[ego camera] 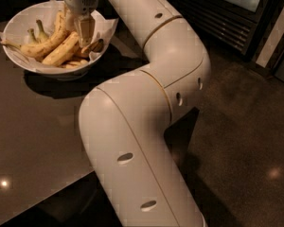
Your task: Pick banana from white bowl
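Observation:
The white bowl (10,30), lined with crinkled white paper, stands at the far left of a dark table (33,126). Several yellow bananas (46,46) with brown spots and green stems lie in it. My gripper (79,32) points straight down into the right half of the bowl, in among the bananas and touching them. One banana (62,52) lies just left of the gripper. The wrist above it runs out of the top of the view.
My thick white arm (132,141) bends through the middle of the view, over the table's right edge. A dark cabinet with glass doors (227,18) stands at the back right. A dark polished floor (246,141) lies to the right.

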### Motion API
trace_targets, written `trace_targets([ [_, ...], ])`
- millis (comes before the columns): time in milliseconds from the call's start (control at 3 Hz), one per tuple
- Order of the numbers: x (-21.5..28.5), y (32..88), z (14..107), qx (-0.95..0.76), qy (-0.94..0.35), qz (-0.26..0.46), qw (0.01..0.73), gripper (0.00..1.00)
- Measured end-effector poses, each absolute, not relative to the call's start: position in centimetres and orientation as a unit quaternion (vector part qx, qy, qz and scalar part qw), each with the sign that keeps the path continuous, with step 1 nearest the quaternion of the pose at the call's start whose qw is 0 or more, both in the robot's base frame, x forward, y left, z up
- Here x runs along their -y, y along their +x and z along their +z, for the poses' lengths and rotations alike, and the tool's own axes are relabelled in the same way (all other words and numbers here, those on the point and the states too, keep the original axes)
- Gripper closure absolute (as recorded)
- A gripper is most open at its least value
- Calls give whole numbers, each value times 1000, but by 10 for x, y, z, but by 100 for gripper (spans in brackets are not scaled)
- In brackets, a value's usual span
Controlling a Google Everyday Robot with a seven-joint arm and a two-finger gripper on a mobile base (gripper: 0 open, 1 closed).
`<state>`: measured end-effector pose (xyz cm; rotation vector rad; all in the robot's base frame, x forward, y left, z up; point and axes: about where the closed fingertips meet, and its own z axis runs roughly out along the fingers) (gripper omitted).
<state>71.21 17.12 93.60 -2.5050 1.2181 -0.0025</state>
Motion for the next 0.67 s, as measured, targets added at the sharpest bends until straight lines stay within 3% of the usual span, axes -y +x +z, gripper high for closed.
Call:
trace_targets([
  [667, -167, 712, 928, -435, -884, 10, 171, 43],
])
